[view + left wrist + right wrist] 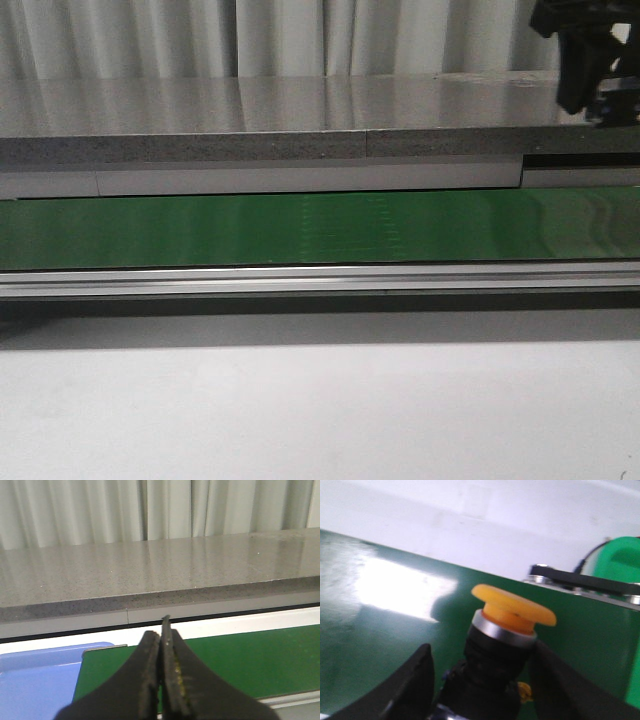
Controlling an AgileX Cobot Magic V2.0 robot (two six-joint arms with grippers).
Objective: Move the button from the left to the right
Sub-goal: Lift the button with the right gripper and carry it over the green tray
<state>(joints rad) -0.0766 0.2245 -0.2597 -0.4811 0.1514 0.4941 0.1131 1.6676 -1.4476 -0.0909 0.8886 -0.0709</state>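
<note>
We see our right claw (480,680) hugging the small, hard, light button with the smooth orange cap (512,611) by its black body. Our left claw (162,680) is closed and empty.

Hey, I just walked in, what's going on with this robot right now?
The right hand has the button between its fingers, over the green belt; whether it is gripped tight is unclear. The left hand is shut and empty above the belt's other end, beside a blue tray.

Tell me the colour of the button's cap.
Yellow-orange, above a silver ring, on the button; the right wrist view shows it best.
</note>
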